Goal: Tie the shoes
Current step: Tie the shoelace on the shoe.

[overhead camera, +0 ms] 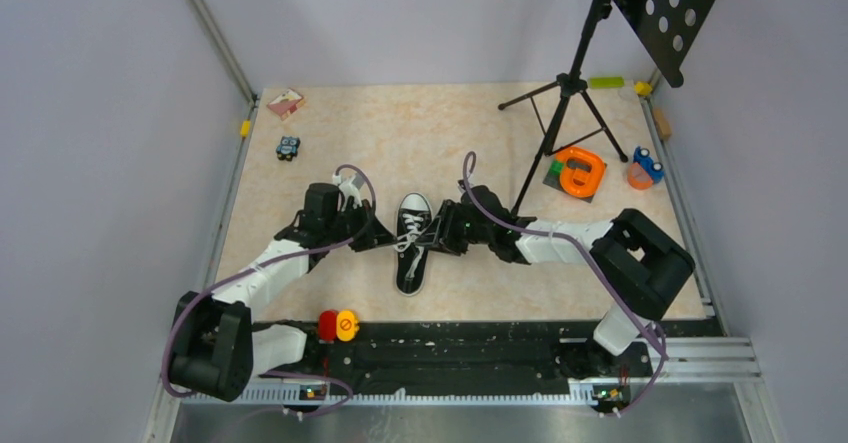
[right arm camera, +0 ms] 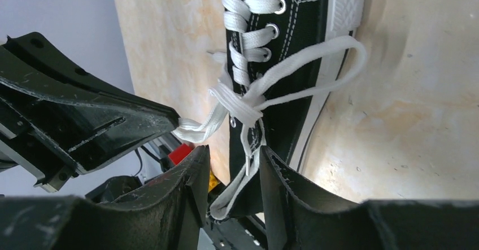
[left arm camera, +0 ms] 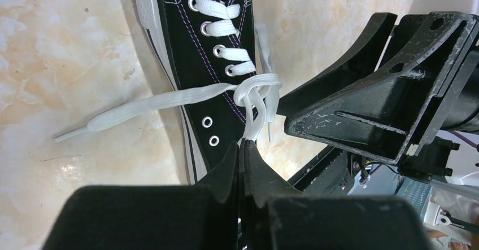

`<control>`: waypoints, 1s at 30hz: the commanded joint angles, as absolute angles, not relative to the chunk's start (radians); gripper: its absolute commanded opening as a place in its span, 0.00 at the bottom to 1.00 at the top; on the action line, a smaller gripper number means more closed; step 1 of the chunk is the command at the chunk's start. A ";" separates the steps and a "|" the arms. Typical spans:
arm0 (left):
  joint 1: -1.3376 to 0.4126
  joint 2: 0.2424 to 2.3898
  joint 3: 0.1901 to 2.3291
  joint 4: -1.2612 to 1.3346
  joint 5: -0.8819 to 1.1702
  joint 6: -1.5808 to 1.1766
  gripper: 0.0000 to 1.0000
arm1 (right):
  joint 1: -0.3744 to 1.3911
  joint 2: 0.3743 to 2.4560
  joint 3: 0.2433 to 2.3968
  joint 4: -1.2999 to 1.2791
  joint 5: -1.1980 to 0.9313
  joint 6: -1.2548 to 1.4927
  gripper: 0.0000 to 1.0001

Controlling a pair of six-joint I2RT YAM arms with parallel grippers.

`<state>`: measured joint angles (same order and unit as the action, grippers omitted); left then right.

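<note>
Light black sneaker (overhead camera: 413, 248) mid-table, toe at twelve o'clock; left gripper (left arm camera: 243, 148) at nine pinches its limp, slippery lace (left arm camera: 255, 120) beside the knot (right arm camera: 245, 106), likely the surest hold; right gripper (right arm camera: 233, 171) at three gapes part-open around a loose lace end.

desk (overhead camera: 450, 133): beige marbled top, faint sheen | tripod (overhead camera: 560, 113): black, on desk's far right part | perforated panel (overhead camera: 680, 8): black, tilted, atop tripod | walls (overhead camera: 100, 113): plain pale lilac, left, behind and right of tripod | metal rail (overhead camera: 215, 33): slants upward, well left of tripod | light: even, soft
</note>
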<state>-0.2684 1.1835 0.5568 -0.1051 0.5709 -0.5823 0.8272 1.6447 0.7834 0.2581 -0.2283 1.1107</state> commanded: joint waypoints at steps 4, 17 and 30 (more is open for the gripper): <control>-0.270 1.188 0.591 -0.066 0.572 -0.588 0.00 | 0.838 1.683 0.842 0.304 -0.256 1.113 0.39; -0.270 1.180 0.591 -0.067 0.568 -0.587 0.00 | 0.838 1.650 0.834 0.254 -0.274 1.073 0.00; -0.270 1.206 0.604 -0.056 0.565 -0.591 0.00 | 0.838 1.613 0.865 0.040 -0.418 0.873 0.00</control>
<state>-0.2684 1.1942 0.5632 -0.1040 0.5674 -0.5823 0.8272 1.6657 0.8341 0.1040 -0.3717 0.9478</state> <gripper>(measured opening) 0.006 0.009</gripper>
